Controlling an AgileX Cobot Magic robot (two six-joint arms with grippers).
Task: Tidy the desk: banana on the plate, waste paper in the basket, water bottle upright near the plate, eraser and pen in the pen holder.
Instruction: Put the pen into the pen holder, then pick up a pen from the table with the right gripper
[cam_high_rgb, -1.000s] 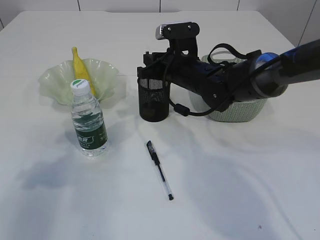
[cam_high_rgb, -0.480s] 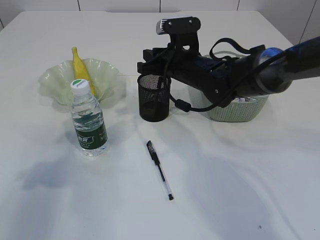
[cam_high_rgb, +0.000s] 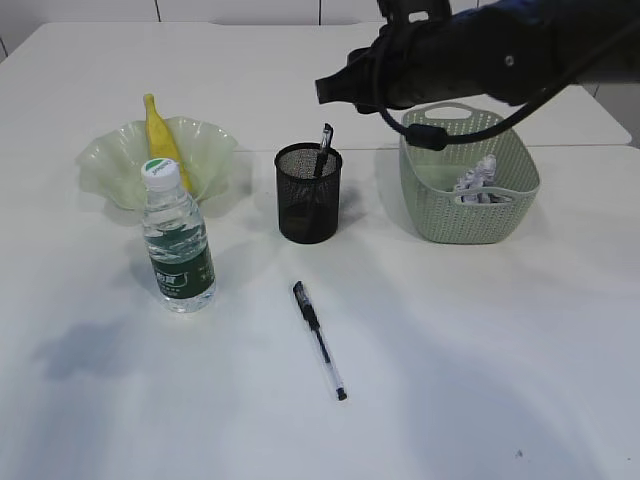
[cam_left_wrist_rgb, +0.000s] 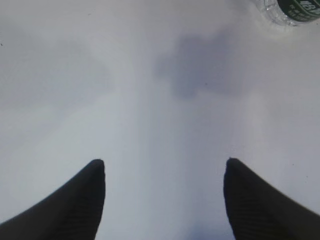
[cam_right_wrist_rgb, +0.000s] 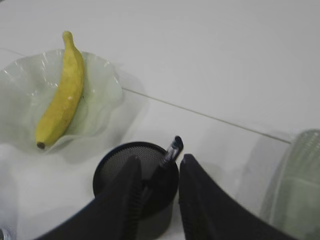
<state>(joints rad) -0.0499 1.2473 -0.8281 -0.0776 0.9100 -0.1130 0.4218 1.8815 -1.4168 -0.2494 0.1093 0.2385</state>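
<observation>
Lifted clear of the black wire-mesh cylindrical pen holder (cam_high_rgb: 308, 192) since a second ago, the right gripper (cam_right_wrist_rgb: 159, 192) now hangs above it, and a dark pen (cam_high_rgb: 323, 150) stands inside, leaning on the rim. Its jaws stand slightly apart with the pen's top showing between them, not pinched as far as I can see. The left gripper (cam_left_wrist_rgb: 162, 192) hovers wide open over bare white desk (cam_high_rgb: 480, 340).

A second black pen (cam_high_rgb: 319, 339) lies on the desk in front of the holder, well apart from it. Fetching it, the arm could knock the upright clear plastic water bottle (cam_high_rgb: 178, 240) or topple the light holder.

Yellow banana (cam_high_rgb: 160, 135) rests in the pale green ruffled glass plate (cam_high_rgb: 105, 160); crumpled white paper (cam_high_rgb: 478, 180) lies in the sage woven-look basket (cam_high_rgb: 470, 215). The eraser I cannot find; the mesh hides the holder's bottom.
</observation>
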